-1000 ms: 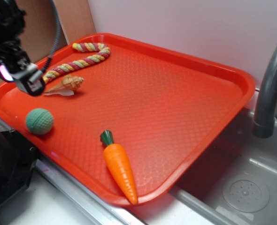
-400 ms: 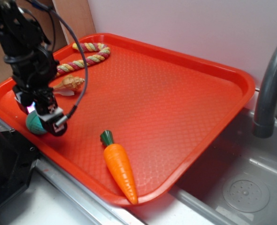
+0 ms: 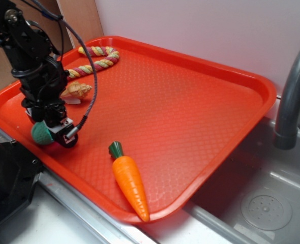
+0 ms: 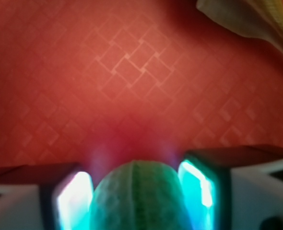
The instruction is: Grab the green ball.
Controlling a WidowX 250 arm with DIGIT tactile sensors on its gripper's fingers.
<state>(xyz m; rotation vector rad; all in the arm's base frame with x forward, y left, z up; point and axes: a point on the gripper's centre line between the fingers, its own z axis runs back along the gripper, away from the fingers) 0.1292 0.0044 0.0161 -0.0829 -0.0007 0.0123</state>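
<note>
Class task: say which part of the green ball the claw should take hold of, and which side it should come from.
Across its widest middle, coming from above. The green ball is round and dimpled, resting on the flat red tray, so only its sides are free. The claw already has one finger on each side; whether they touch is unclear.

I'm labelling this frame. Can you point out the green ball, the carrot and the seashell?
green ball (image 4: 136, 196): wrist view, its dimpled top between the claw's pads.
carrot (image 3: 131, 184): exterior view, middle of the orange body.
seashell (image 3: 79, 90): exterior view, its ridged body.
</note>
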